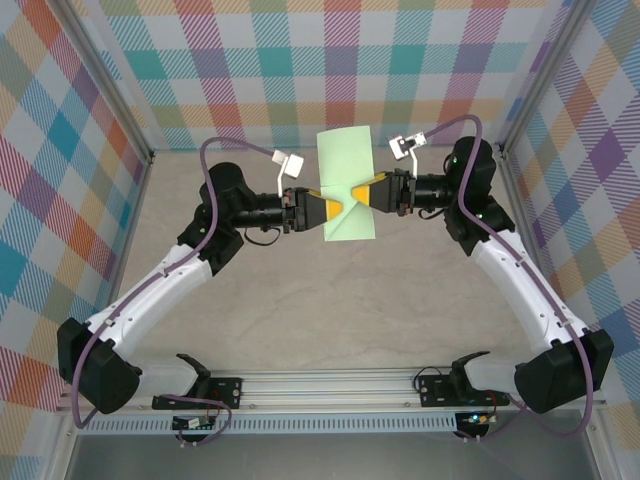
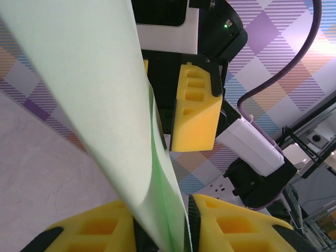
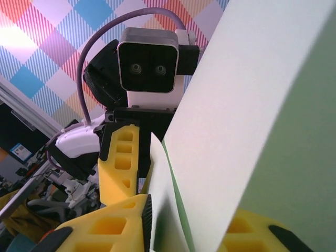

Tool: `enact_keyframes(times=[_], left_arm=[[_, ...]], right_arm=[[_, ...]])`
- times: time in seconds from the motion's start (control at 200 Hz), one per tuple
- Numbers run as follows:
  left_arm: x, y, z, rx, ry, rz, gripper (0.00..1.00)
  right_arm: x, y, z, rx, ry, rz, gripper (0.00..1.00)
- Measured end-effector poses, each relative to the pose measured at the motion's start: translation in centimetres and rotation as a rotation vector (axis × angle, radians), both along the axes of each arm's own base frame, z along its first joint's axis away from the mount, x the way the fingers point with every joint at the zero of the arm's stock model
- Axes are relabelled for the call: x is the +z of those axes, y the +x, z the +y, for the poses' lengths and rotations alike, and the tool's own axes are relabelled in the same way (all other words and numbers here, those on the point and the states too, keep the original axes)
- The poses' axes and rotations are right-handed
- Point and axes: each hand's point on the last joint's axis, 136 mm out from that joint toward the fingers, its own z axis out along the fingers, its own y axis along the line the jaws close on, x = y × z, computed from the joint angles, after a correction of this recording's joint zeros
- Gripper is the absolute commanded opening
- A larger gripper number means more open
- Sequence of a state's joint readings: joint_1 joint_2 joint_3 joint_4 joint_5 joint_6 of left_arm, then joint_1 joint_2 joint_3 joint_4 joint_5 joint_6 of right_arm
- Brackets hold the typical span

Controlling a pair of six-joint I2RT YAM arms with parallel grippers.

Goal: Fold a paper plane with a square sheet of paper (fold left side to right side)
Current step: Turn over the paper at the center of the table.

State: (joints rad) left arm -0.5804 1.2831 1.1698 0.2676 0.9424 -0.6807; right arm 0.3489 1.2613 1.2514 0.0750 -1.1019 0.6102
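Observation:
The square sheet of paper [image 1: 345,182] is doubled over into a tall pale green rectangle and held off the table at the back centre. My left gripper [image 1: 333,208] reaches in from the left and is closing on its lower left edge. My right gripper [image 1: 358,192] comes from the right and is partly open around the opposite edge, tips nearly meeting the left ones. In the left wrist view the paper [image 2: 89,79] runs down between the left gripper [image 2: 165,231] pads, two layers showing. In the right wrist view the paper [image 3: 252,105] passes between the right gripper [image 3: 189,233] pads.
The beige table [image 1: 330,320] lies bare below the paper. Plaid walls and metal frame posts [image 1: 135,130] close in the sides and back. A rail [image 1: 330,385] with the arm bases runs along the near edge. The right gripper's finger [image 2: 197,107] faces the left camera.

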Motion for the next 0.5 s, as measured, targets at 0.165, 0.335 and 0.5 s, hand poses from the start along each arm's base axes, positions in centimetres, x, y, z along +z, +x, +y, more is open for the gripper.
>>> enact_keyframes(times=[0.165, 0.335, 0.5], left_arm=[[-0.9, 0.4, 0.0, 0.021, 0.029, 0.008, 0.16], [-3.0, 1.1, 0.1, 0.067, 0.105, 0.015, 0.09], [-7.6, 3.1, 0.5, 0.17, 0.278, 0.035, 0.0]], right_arm=[[-0.6, 0.3, -0.2, -0.036, -0.022, 0.008, 0.45], [-1.9, 1.0, -1.3, -0.159, -0.088, 0.019, 0.63], [-6.3, 4.2, -4.7, -0.479, -0.291, 0.067, 0.82]])
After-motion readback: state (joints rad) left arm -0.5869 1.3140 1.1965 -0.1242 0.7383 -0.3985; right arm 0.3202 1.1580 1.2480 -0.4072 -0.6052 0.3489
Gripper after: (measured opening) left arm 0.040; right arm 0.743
